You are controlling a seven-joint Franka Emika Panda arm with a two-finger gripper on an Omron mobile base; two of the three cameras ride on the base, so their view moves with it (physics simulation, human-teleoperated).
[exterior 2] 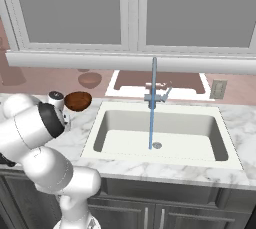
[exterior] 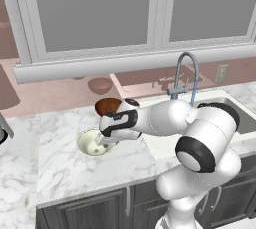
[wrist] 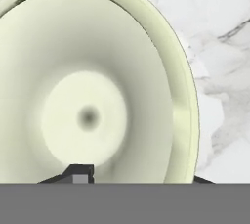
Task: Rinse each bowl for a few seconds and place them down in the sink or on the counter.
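Arm reaches out over the counter (exterior: pixel 65 158) w/ the gripper (exterior: pixel 103 140) down at the cream bowl (exterior: pixel 91 144), which sits upright on the marble at about 9 o'clock of the sink (exterior 2: pixel 160 135), about midway between the front edge and the back wall. In hand view the cream bowl (wrist: pixel 88 96) looms close: one dark fingertip (wrist: pixel 78 174) sits inside the bowl, the other just shows outside the rim at 5 o'clock, so the fingers straddle the bowl's wall. Can't tell if they're pinching the rim yet or just spread either side of it. Brown bowl (exterior: pixel 108 106) stands on the counter at 1 o'clock of the cream one, close beside it but apart, towards the back wall; in right base view the brown bowl (exterior 2: pixel 78 100) is at 9 o'clock of the basin, near its left rim. Faucet (exterior 2: pixel 153 95) rises at 12 o'clock of the sink, w/ a thin blue stream of water (exterior 2: pixel 151 128) falling straight into the basin just by the drain (exterior 2: pixel 157 145).
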